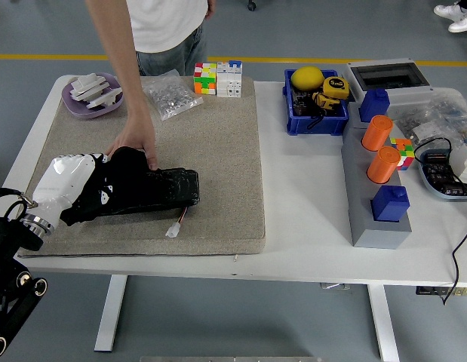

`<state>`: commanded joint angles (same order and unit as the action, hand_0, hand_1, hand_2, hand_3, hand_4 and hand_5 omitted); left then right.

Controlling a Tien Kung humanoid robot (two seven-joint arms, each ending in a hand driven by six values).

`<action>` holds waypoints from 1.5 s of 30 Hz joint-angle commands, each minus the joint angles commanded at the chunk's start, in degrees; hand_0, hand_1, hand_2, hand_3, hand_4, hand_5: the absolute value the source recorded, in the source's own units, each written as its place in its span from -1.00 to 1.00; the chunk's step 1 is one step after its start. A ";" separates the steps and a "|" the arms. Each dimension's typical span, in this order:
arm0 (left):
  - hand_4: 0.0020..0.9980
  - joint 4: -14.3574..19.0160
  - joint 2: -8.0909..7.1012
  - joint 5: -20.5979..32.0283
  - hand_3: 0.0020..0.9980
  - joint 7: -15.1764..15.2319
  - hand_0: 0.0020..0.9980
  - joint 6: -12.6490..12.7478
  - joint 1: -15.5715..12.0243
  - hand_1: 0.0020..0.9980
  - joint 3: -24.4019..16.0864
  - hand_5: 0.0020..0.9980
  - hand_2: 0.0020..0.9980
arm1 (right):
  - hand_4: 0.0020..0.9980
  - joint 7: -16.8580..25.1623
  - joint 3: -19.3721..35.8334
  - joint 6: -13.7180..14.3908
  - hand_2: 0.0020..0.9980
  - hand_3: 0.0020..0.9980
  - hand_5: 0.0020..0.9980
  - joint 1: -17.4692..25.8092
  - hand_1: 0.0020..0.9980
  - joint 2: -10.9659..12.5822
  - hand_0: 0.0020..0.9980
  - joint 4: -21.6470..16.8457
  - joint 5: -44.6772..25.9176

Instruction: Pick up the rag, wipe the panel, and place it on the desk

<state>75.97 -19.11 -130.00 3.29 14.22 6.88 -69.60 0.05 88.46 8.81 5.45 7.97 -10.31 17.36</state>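
Left hand (67, 185), white-shelled, closed over black rag (116, 181), pressed flat upon left part of black panel (154, 190); evidently mid-wipe, cloth bunched up in the hand, covering only that part of glossy face. Panel lying lengthwise on grey-beige mat (218, 151), near its front edge, small white connector on short wires (174, 226) trailing from lower side. Person's hand (135, 143) reaching from far side, fingertips set on panel's upper edge just beside rag, probably to stop sliding under the stroke. Right hand out of sight. White tabletop (301, 226) under mat; lavender dish (92, 94), bag of small parts (173, 94), colour cubes (216, 78) along far edge; blue bin (314, 113) and orange cylinders (380, 147) well apart to right. Grey floor beyond, yellow line (67, 56) across.
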 joint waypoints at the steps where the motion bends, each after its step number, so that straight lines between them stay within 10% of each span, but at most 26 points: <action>1: -0.55 0.12 0.05 0.00 0.01 -0.02 -0.49 -0.03 0.27 -0.46 0.56 -1.00 0.15 | 1.00 -0.01 0.08 -0.03 0.37 0.23 -0.02 -0.01 0.36 0.00 0.55 0.00 0.11; 25: -0.53 2.35 0.40 0.00 0.01 -1.19 -0.49 -1.46 5.96 -0.48 13.41 -1.00 0.12 | 1.00 -0.28 0.45 0.43 0.37 0.23 0.00 -0.52 0.36 0.07 0.55 0.00 0.37; 45: -0.52 0.21 1.69 0.00 0.00 -0.84 -0.49 -1.12 4.98 -0.47 11.56 -0.99 0.11 | 1.00 -0.43 -1.10 0.80 0.37 0.23 0.00 -0.45 0.35 -0.23 0.55 0.00 -1.28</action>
<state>76.19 -17.42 -130.00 2.45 13.10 11.86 -58.03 -0.38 87.37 9.61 5.00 7.74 -10.31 16.08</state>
